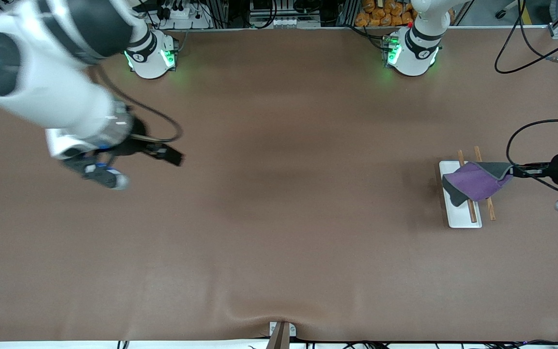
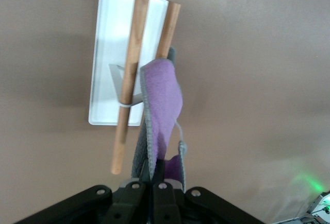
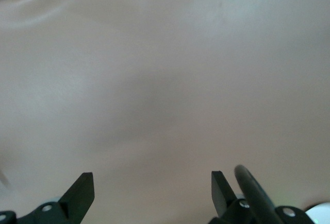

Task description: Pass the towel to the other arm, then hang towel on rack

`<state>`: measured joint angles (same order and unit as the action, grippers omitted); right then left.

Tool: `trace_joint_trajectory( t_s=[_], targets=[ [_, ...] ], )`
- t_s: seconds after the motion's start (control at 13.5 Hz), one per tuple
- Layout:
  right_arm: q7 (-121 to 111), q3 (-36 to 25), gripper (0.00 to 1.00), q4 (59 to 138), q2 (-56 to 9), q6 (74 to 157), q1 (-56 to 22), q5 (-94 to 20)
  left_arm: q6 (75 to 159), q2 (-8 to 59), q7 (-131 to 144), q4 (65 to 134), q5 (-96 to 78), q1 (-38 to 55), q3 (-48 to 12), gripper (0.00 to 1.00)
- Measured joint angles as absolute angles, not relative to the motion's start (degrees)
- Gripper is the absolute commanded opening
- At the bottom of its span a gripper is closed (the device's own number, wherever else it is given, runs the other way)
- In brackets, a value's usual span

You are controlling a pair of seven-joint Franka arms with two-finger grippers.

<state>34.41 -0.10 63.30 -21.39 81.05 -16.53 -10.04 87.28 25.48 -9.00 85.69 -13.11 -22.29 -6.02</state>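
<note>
While the left claw is pinching the towel draped over the 2 rods of the rack, the placement is looking done, only release remaining, and the right claw is waiting open over the counter.

You are looking at a purple towel edged in grey, a rack showing a white base with light-brown rods, and a plain brown table
</note>
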Motion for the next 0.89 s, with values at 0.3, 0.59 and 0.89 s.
trace_joint_trajectory(
  t_s=[0.3, 0.59, 0.89],
  targets=[
    [10.0, -0.5, 1.0, 63.3, -19.8, 78.5, -5.2, -8.7, 89.6, 27.2, -15.7, 85.8, -13.0, -25.6, -5.9, 0.0],
    [-8.5, -0.3, 1.0, 63.3, -19.2, 77.2, -2.3, -0.5, 91.7, 29.3, -22.1, 85.9, -13.0, -28.0, -5.9, 0.2],
    [-9.0, -0.3, 1.0, 71.0, -12.3, 76.9, -1.7, 0.1, 93.6, 30.8, -25.5, 85.9, -12.9, -29.9, -5.8, 0.66]
  ],
)
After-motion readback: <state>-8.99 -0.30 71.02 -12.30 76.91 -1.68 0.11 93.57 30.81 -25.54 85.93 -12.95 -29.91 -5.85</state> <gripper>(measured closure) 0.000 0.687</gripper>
